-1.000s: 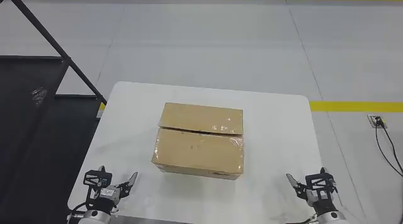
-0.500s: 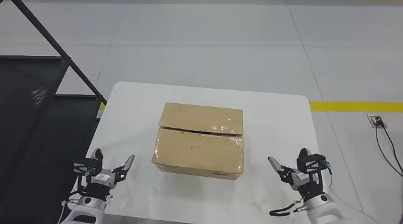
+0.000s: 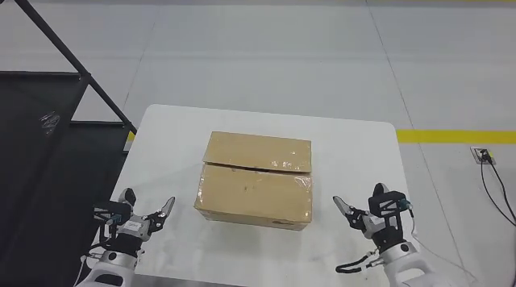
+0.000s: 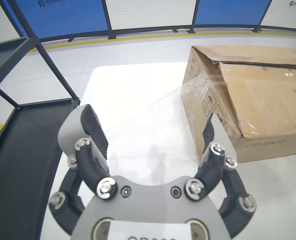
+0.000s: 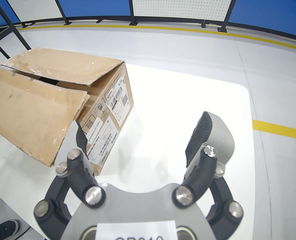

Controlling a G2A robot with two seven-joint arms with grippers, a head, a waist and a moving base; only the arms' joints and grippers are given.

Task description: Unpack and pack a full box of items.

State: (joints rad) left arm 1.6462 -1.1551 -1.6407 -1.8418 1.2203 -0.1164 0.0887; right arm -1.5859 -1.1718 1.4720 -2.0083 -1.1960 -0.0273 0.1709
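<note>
Cardboard box (image 3: 255, 180) sits at the middle of the white bench (image 3: 355, 146), top flaps down but slightly ajar. Left gripper (image 4: 150, 116) at the front-left, fingers spread, empty. Right gripper (image 5: 143, 121) at the front-right near the box's end, fingers spread, empty.

Left gripper (image 3: 135, 210) low on the robot's left side, pointing forward, fingers spread wide; right gripper (image 3: 359, 204) low on the right side, slightly further forward, angled a little inward, fingers equally wide apart.
</note>
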